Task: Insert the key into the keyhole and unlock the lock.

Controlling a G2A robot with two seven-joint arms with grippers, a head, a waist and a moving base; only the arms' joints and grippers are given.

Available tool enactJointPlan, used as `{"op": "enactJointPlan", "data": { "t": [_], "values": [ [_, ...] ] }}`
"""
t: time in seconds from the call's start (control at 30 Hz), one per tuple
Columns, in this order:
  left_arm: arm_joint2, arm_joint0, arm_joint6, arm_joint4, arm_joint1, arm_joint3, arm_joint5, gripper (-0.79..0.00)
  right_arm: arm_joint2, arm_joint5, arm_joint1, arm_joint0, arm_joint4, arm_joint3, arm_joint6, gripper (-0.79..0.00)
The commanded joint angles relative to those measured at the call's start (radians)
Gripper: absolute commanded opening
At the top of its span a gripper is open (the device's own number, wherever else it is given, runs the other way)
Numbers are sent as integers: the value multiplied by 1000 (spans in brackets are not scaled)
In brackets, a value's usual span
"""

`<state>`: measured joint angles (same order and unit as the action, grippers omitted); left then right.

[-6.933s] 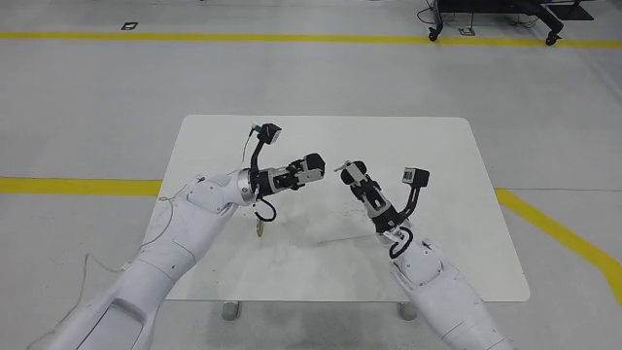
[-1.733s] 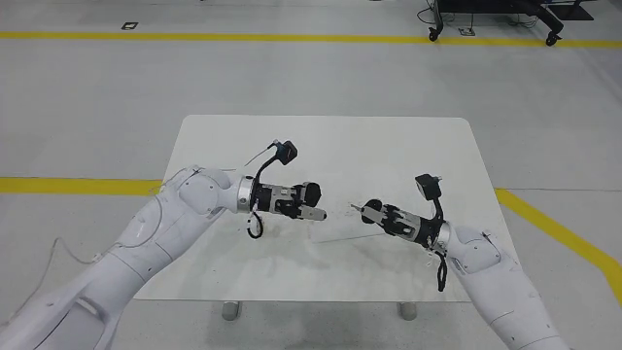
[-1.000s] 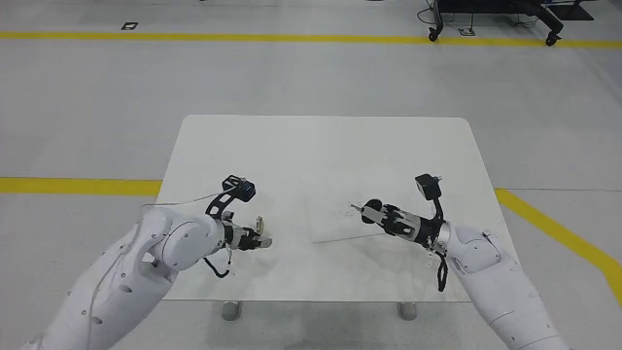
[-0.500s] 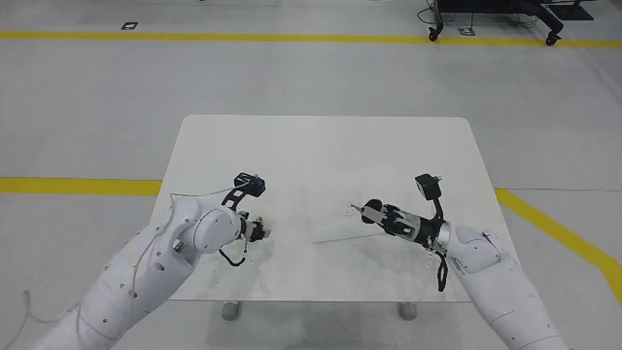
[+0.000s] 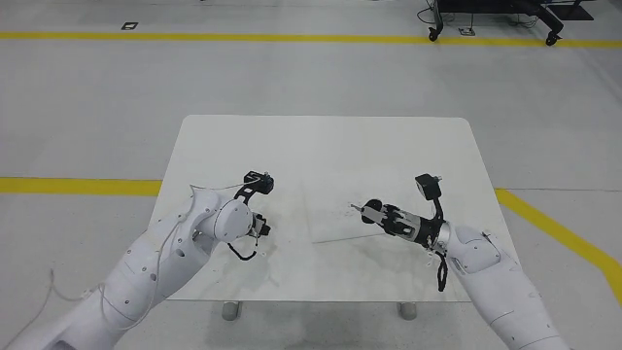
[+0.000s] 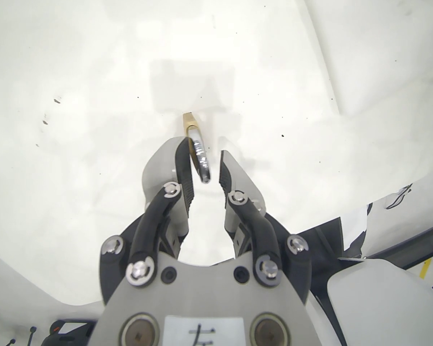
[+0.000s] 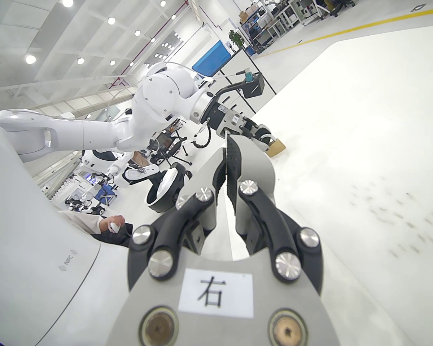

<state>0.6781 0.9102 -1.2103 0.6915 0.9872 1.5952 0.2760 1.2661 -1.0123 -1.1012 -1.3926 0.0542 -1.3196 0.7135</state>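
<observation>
Lock (image 6: 190, 121): a small padlock with a brass body and a silver shackle (image 6: 201, 158). The body rests on the white surface (image 6: 93, 55), and the shackle end points up into the left gripper.

Left gripper (image 6: 203, 150): directly over the lock, straddling its shackle.

Left fingers (image 6: 183, 171): partly open. One ribbed pad lies against the side of the shackle and the other stands off from it with a clear gap, so nothing is clamped.

Right gripper (image 7: 227, 152): well apart from the lock, out to the lock's right above the surface, with its tips aimed toward the lock.

Right fingers (image 7: 234, 171): pressed together along their ribbed pads, with hardly a slit between them. Whether they pinch anything thin cannot be told.

Top view: the left gripper (image 5: 259, 226) sits on the lock's spot and covers most of it. The right gripper (image 5: 362, 210) is on the far side of a bare stretch of surface from the lock.

Right wrist view: the lock's brass body (image 7: 276, 147) shows on the surface just below the left gripper (image 7: 260, 134).
</observation>
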Motion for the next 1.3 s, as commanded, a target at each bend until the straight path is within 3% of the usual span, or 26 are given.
{"op": "enactJointPlan", "data": {
  "t": [0.0, 0.53, 0.57, 0.6, 0.7, 0.83, 0.9, 1.0, 1.03, 1.27],
  "values": [
    [-5, -1, -2, 5, 4, -3, 1, -785, 0, 0, 0, 0, 0, 0, 0, -785],
    [19, 19, 3, 34, 16, -7, -15, -785, 0, 0, 0, 0, 0, 0, 0, -785],
    [21, 21, 3, 35, 16, -6, -16, -606, 0, 0, 0, 0, 0, 0, 0, -785],
    [23, 22, 4, 37, 17, -6, -17, -517, 0, 0, 0, 0, 0, 0, 0, -785],
    [29, 26, 4, 41, 18, -6, -19, -416, 0, 0, 0, 0, 0, 0, 0, -785],
    [40, 31, 3, 44, 19, -3, -22, -431, 0, 0, 0, 0, 0, 0, 0, -785],
    [44, 34, 0, 48, 20, 1, -25, -486, 0, 0, 0, 0, 0, 0, 0, -785],
    [50, 38, 2, 57, 21, 9, -26, -727, 0, 0, 0, 0, 0, 0, 0, -785],
    [52, 39, 4, 60, 21, 12, -27, -773, 0, 0, 0, 0, 0, 0, 0, -785],
    [56, 45, 15, 71, 28, -12, -39, -785, 0, 0, 0, 0, 0, 0, 0, -785]
  ]
}}
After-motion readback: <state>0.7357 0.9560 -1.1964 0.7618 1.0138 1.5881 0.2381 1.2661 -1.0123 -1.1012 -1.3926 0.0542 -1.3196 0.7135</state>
